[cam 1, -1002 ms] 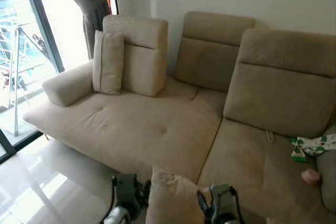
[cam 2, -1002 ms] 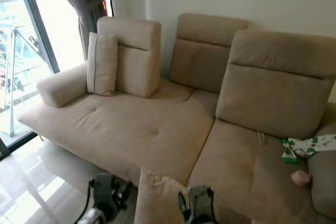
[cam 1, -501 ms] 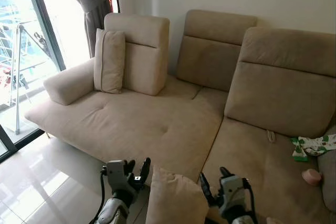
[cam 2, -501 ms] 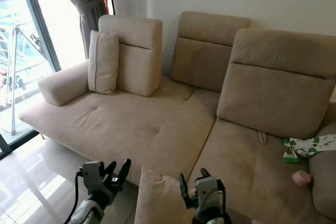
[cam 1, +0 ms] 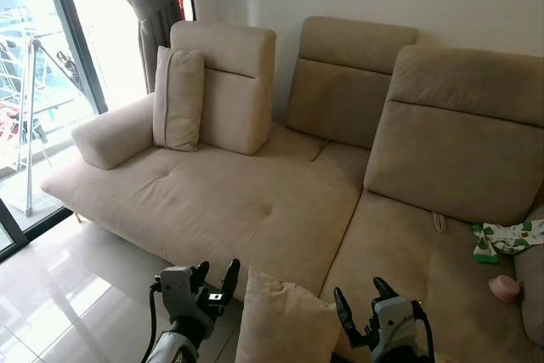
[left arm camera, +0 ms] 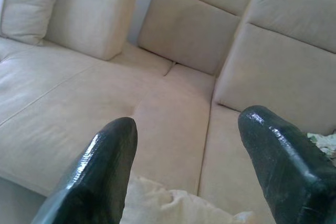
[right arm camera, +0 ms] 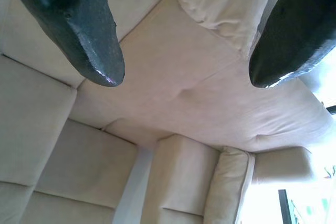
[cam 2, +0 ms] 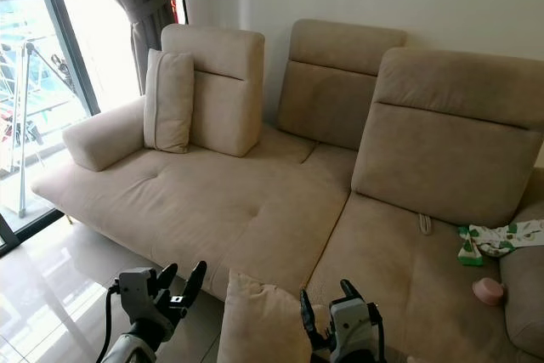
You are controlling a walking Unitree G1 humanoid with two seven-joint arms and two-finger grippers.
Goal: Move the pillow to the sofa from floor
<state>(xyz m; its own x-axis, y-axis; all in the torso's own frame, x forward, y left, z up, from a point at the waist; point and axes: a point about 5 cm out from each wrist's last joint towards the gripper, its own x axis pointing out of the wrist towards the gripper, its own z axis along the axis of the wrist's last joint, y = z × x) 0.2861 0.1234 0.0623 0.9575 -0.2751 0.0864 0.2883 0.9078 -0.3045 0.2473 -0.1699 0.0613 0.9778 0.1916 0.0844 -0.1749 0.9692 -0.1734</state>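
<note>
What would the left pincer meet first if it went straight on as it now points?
Probably the sofa seat: the open left pincer points over the pillow's top edge at it. Depth is unclear.

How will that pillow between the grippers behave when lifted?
Probably soft and floppy: the pillow looks wrinkled at its top corner. Likely light for its bulk. It may sag or slip between the left gripper and right gripper, whose narrow fingers stand apart on either side.
</note>
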